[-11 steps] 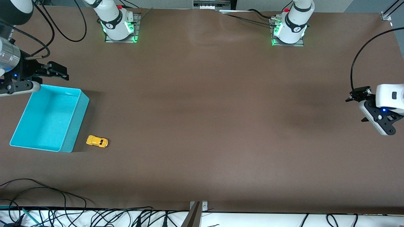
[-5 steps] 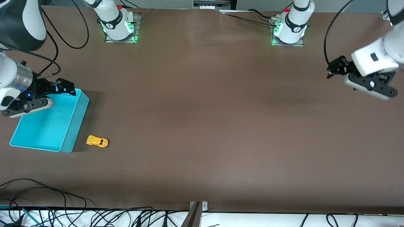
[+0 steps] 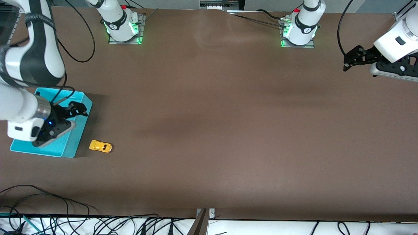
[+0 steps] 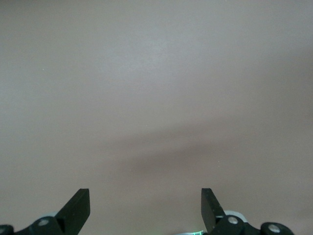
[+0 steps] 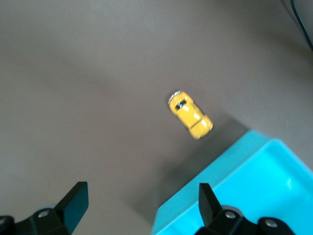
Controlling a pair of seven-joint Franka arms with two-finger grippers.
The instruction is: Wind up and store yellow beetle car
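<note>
Yellow beetle car [image 5: 190, 115] shows in front and right wrist views; both hands open, empty.

Yellow beetle car [image 3: 100, 146] sits on the tabletop [image 3: 209, 130] at the right arm's end, just beside the bin [image 3: 70, 148], apart from its wall and level with the bin's corner nearest the front camera. Right tool [image 3: 78, 109] hangs over the bin. Left tool [image 3: 351, 60] hangs over bare tabletop at the left arm's end, well apart from car and bin.

even overhead light, soft shadows on the table [image 3: 209, 130]; right wrist view slightly blurred (motion)
</note>
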